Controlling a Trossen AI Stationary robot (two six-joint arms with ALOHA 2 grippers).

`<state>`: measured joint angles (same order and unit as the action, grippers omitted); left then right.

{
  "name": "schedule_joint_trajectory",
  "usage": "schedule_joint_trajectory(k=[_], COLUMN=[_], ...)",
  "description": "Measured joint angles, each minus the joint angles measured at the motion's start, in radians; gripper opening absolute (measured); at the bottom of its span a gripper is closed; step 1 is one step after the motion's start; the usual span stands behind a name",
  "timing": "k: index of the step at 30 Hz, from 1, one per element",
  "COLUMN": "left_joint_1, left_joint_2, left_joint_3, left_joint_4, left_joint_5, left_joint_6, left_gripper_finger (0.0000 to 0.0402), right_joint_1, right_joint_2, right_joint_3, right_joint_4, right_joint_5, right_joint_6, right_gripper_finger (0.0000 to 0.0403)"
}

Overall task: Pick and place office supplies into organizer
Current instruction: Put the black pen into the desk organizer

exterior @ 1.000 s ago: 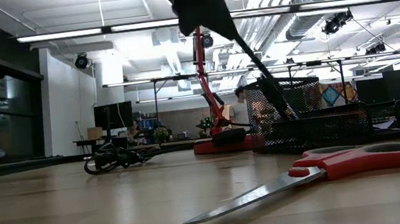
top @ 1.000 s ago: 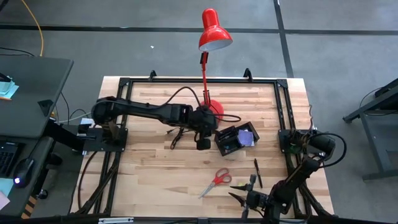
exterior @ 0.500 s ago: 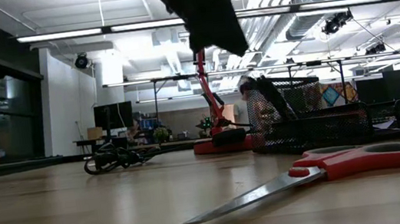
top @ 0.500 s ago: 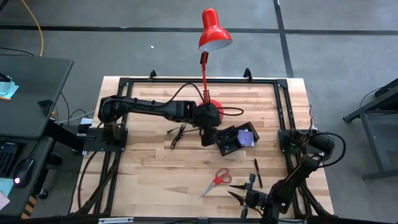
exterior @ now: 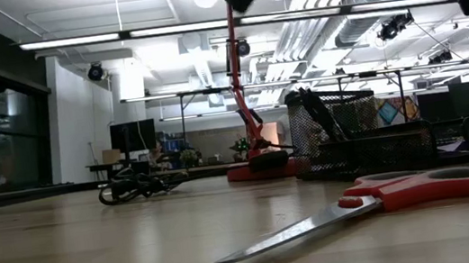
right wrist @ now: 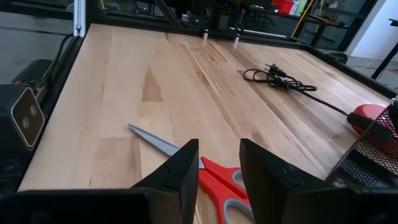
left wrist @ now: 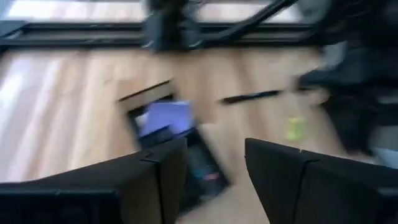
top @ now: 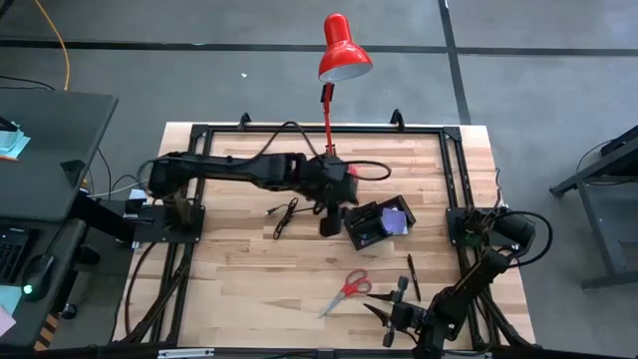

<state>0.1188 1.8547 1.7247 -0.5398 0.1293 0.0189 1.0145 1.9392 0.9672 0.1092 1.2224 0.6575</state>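
From above, no writing can be read on anything; the left gripper (top: 330,225) hangs at nine o'clock of the black mesh desk organizer (top: 377,223), fingers apart and empty. The red-handled scissors (top: 346,291) lie at six o'clock of it, a thin black pen (top: 411,276) beside them. The low view shows the scissors flat on the wooden table (exterior: 97,259). In the right wrist view, the right gripper (right wrist: 217,169) hovers over the scissors, fingers parted, holding nothing.
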Motion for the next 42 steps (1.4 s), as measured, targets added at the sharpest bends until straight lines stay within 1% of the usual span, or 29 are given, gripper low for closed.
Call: schedule_joint_trajectory(k=[2,4,5,6,9,10,11,13,15,17,20,23,25,28,32,36,39,42], left_joint_1=[-0.023,-0.067,-0.091,-0.118,-0.186,-0.211,-0.236,-0.285,-0.335,-0.378,-0.447,-0.496,-0.515,-0.530,-0.557,-0.559,-0.557,-0.558], left_joint_2=[-0.040,-0.077,-0.097,-0.111,-0.160,-0.178,-0.190,-0.228,-0.244,-0.272,-0.280,-0.276,-0.279,-0.278,-0.277,-0.277,-0.295,-0.298], left_joint_3=[-0.019,-0.069,-0.106,-0.146,-0.283,-0.337,-0.388,-0.515,-0.636,-0.760,-0.934,-1.067,-1.130,-1.193,-1.230,-1.231,-1.220,-1.209], left_joint_4=[0.014,0.103,0.133,0.172,0.269,0.306,0.380,0.461,0.608,0.766,1.089,1.309,1.416,1.447,1.458,1.471,1.484,1.477], left_joint_5=[0.061,0.058,0.038,0.017,0.011,0.006,-0.003,-0.045,-0.108,-0.180,-0.283,-0.334,-0.353,-0.359,-0.355,-0.331,-0.325,-0.296], left_joint_6=[-0.001,-0.001,-0.001,-0.001,-0.010,-0.022,-0.031,-0.054,-0.083,-0.097,-0.102,-0.094,-0.096,-0.115,-0.147,-0.147,-0.134,-0.164], left_gripper_finger=[0.0138,0.0124,0.0116,0.0109,0.0088,0.0083,0.0078,0.0070,0.0062,0.0056,0.0050,0.0046,0.0046,0.0046,0.0046,0.0046,0.0046,0.0046], right_joint_1=[-0.003,-0.005,-0.005,-0.005,-0.006,-0.006,-0.006,-0.006,-0.006,-0.011,-0.012,-0.020,-0.030,-0.065,-0.132,-0.195,-0.230,-0.253], right_joint_2=[0.001,0.008,0.016,0.026,0.060,0.070,0.079,0.085,0.085,0.085,0.084,0.084,0.081,0.061,0.016,-0.005,-0.020,-0.034], right_joint_3=[0.000,0.000,0.000,0.000,0.000,0.000,0.000,0.000,0.000,0.000,0.001,0.001,0.002,0.002,0.002,0.002,0.002,0.002], right_joint_4=[0.005,0.003,0.003,0.001,0.007,0.003,0.005,0.008,0.017,0.047,0.096,0.157,0.188,0.260,0.358,0.514,0.632,0.696], right_joint_5=[-0.001,-0.002,-0.003,-0.006,-0.009,-0.007,-0.003,0.000,0.012,0.055,0.124,0.168,0.175,0.184,0.176,0.148,0.098,0.054], right_joint_6=[0.001,0.018,0.028,0.045,0.093,0.111,0.128,0.151,0.147,0.104,0.028,-0.038,-0.072,-0.152,-0.301,-0.507,-0.652,-0.750], right_gripper_finger=[0.0110,0.0110,0.0110,0.0110,0.0110,0.0110,0.0110,0.0110,0.0110,0.0110,0.0110,0.0110,0.0110,0.0110,0.0110,0.0110,0.0110,0.0110])
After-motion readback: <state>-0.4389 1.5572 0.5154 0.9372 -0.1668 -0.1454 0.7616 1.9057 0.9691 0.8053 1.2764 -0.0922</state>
